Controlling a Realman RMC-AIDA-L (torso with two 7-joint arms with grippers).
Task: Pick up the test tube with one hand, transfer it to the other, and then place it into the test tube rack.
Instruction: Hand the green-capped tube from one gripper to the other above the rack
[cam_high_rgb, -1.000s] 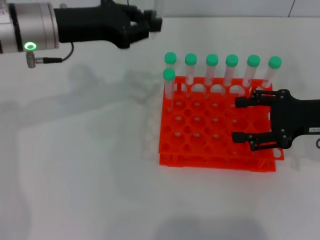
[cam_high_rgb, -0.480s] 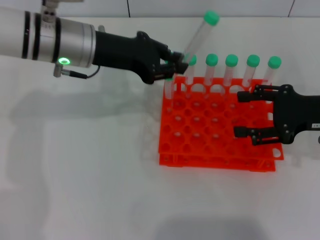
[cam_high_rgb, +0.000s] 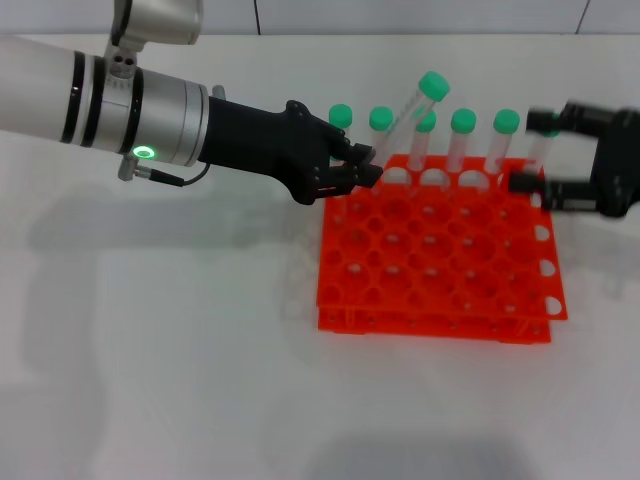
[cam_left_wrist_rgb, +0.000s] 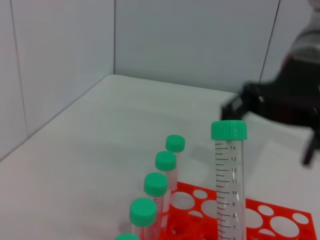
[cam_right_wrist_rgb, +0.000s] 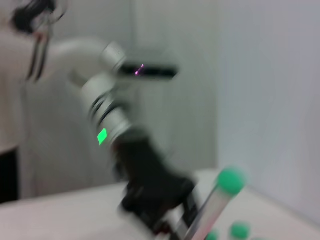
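- Bench: white surface filling the whole head view and carrying the rack.
- Left arm: thick silver-white cylinder with a glowing green ring light, reaching in from the upper left of the head view toward the centre.
- Test tube rack: bright orange-red two-tier grid of round holes, sitting right of centre in the head view; most holes are standing open.
- Left tool: black two-finger unit at the rack's upper left corner, its fingers pinching the lower part of the test tube.
- Right tool: black unit, blurred, hovering at the upper right of the head view beside the rack's far right corner; its two fingers are standing spread apart with nothing between them.
- Test tube: slim clear tube with a green cap, held clear of the rack and leaning with its cap toward the upper right, above the back row; in the left wrist view it is showing printed graduation marks.
- Row of other green-capped tubes: standing upright in the rack's back row, running across the upper centre of the head view; one of them sits partly behind the right tool.
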